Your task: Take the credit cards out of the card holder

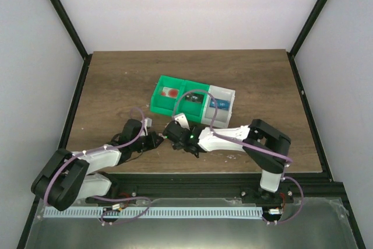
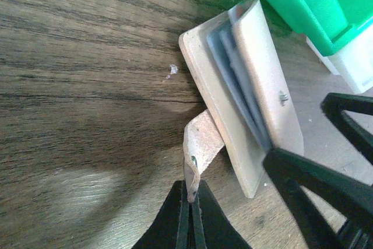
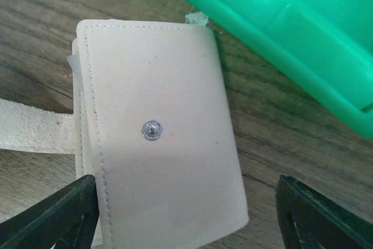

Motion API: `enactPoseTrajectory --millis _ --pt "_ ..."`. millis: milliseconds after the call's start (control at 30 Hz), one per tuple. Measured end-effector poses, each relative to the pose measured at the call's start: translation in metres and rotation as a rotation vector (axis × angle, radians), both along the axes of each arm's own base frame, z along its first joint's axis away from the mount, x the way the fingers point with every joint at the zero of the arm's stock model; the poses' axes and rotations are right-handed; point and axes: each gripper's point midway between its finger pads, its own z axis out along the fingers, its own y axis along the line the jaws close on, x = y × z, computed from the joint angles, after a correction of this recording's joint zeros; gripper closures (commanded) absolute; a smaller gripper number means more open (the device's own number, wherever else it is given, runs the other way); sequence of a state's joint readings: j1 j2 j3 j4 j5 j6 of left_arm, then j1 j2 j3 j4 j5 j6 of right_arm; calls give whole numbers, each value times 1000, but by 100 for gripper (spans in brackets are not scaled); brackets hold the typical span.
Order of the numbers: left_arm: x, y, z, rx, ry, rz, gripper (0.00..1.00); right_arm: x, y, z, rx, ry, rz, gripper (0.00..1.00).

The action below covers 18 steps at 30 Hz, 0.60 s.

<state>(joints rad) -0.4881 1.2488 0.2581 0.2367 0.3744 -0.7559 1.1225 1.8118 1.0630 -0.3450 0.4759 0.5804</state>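
The card holder (image 3: 157,144) lies folded shut on the wooden table, tan-pink outside up, with a metal snap stud (image 3: 151,130) on its cover. Thin pale blue layers (image 2: 233,80) show between its covers; I cannot pick out the credit cards. Its strap (image 2: 201,138) sticks out sideways, and my left gripper (image 2: 191,193) is shut on the strap's tip. My right gripper (image 3: 186,208) is open and straddles the holder's near end: one finger (image 3: 58,217) is right beside its edge, the other (image 3: 317,217) stands well clear. In the top view both grippers (image 1: 166,135) meet and hide the holder.
A green bin (image 1: 175,100) and a white bin (image 1: 224,104) stand joined just behind the holder, with small items inside. The green bin's wall (image 3: 291,21) is close to the holder's far edge. Bare wood lies to the left (image 2: 76,86).
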Motion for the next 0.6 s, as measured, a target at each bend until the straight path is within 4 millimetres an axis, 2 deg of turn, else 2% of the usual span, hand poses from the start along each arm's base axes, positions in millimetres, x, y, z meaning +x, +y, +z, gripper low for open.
enactPoseTrajectory --millis 167,300,600 --pt "-2 0 -2 2 6 -8 100 3 -4 13 5 -31 -12 20" --pt "-5 -1 -7 7 28 -21 100 4 -6 13 -6 -35 -9 25" --pt "-8 -1 -8 6 39 -33 100 0 -11 13 0 -27 11 28"
